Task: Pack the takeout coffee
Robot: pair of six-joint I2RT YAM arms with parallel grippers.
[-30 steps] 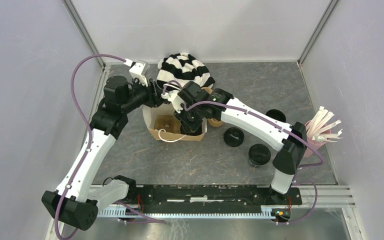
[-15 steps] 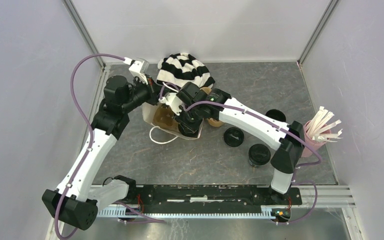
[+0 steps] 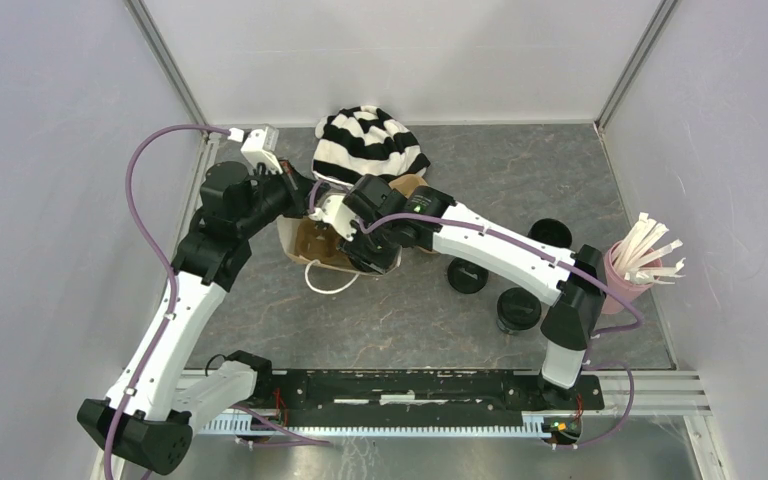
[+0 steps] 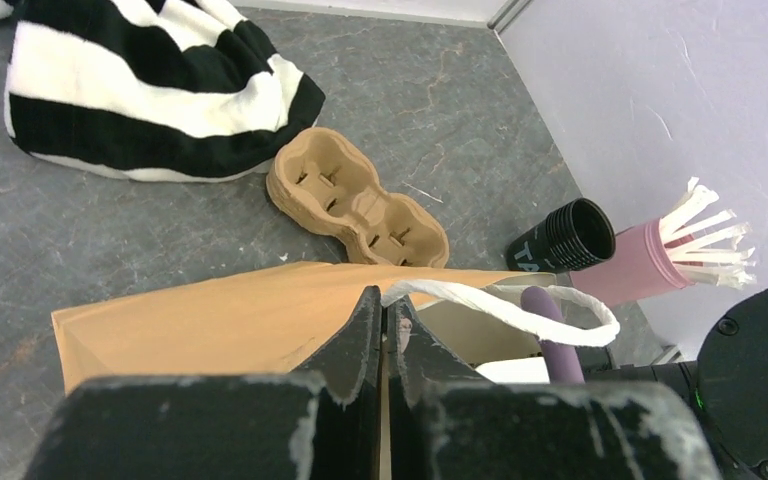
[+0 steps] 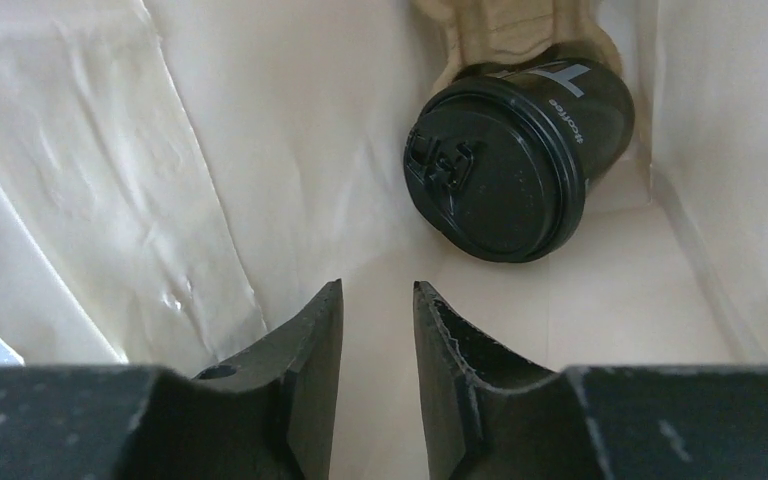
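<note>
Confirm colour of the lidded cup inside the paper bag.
The lidded cup is black; right wrist view.

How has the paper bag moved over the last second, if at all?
Yes. In the top view the paper bag has shifted and tipped left, away from the pink cup at the table's right edge, which has stayed put.

Grey marbled table [image 3: 520,165], pale lilac walls [image 3: 40,200], even light

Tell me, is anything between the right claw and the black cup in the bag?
Nothing visible. The right gripper is inside the paper bag, and the lidded black cup sits just past its open jaws with only bare paper between.
</note>
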